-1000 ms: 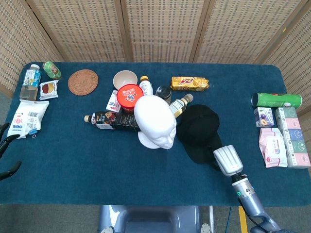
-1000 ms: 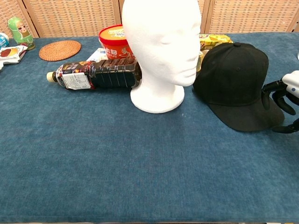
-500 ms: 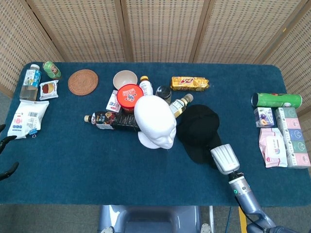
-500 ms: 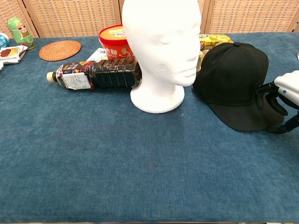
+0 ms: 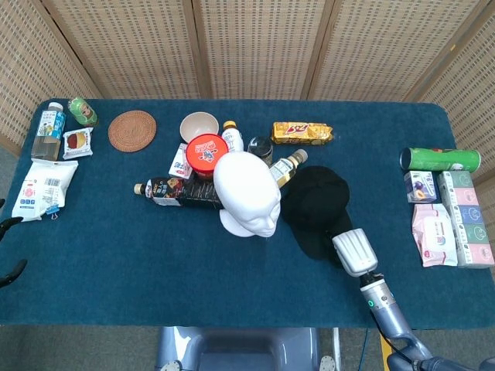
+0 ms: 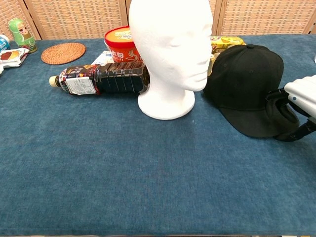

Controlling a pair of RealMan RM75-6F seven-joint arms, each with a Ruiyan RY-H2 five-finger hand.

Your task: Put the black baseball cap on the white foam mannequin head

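The white foam mannequin head (image 5: pixel 246 193) (image 6: pixel 173 49) stands upright mid-table, its face turned toward the black baseball cap (image 5: pixel 317 202) (image 6: pixel 244 84). The cap lies flat on the cloth just right of it, brim toward the near right. My right hand (image 5: pixel 352 251) (image 6: pixel 292 109) is at the brim's end. Its dark fingers (image 6: pixel 276 104) curl over the top of the brim and the thumb lies low by the brim's edge. Whether they press the brim I cannot tell. Of my left hand (image 5: pixel 11 272) only spread dark fingertips show at the far left edge, holding nothing.
A dark drink bottle (image 5: pixel 182 191) lies on its side against the mannequin's left. A red tub (image 5: pixel 206 151), bowl (image 5: pixel 199 125), small bottles and a yellow snack pack (image 5: pixel 302 133) crowd behind it. A green can (image 5: pixel 439 160) and tissue packs (image 5: pixel 435 233) line the right edge.
My right hand has slid left and forward onto the cap's brim, with its fingers curling over it. The cap and the mannequin head have not moved. The left fingertips have drifted slightly.
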